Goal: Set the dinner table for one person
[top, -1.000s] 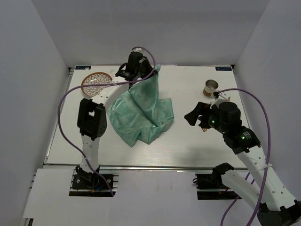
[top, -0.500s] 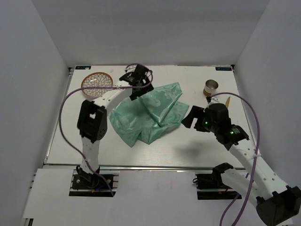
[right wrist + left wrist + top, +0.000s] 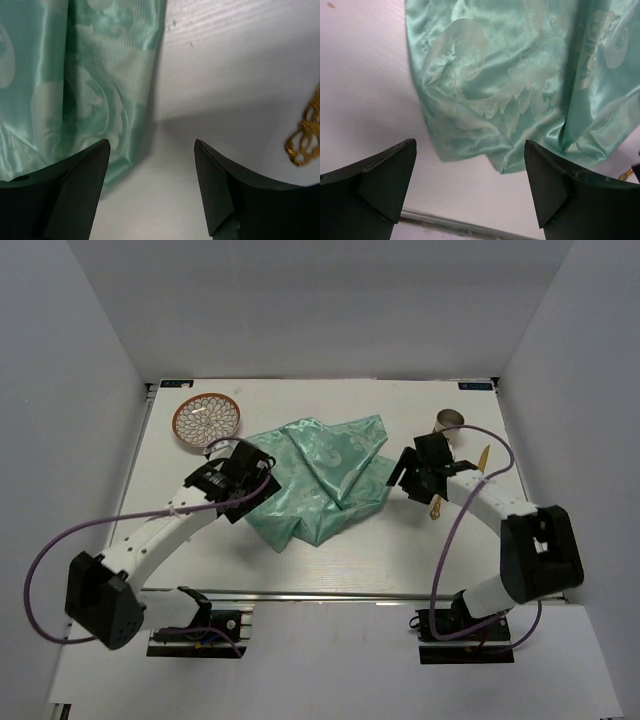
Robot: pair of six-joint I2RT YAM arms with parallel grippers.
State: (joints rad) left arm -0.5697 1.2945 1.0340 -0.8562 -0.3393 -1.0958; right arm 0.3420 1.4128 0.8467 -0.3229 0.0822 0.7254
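Note:
A shiny mint-green patterned cloth (image 3: 318, 472) lies crumpled in the middle of the white dinner table (image 3: 400, 545). My left gripper (image 3: 262, 478) is at the cloth's left edge, open and empty. In the left wrist view the cloth (image 3: 520, 85) lies ahead of the open left gripper (image 3: 470, 167), over bare tabletop. My right gripper (image 3: 403, 474) hovers at the cloth's right edge, open and empty. In the right wrist view the cloth's edge (image 3: 75, 75) runs in front of the left finger of the right gripper (image 3: 150, 165).
A patterned round plate (image 3: 206, 418) sits at the far left. A metal cup (image 3: 449, 423) stands at the far right, with gold cutlery (image 3: 482, 455) beside it; a gold handle (image 3: 304, 140) shows right of my right gripper. The table's rail (image 3: 445, 222) is near.
My left gripper opened and let go of the lifted cloth, which dropped and lies still crumpled; the left arm pulled back to the cloth's left edge. The right gripper moved to its right edge.

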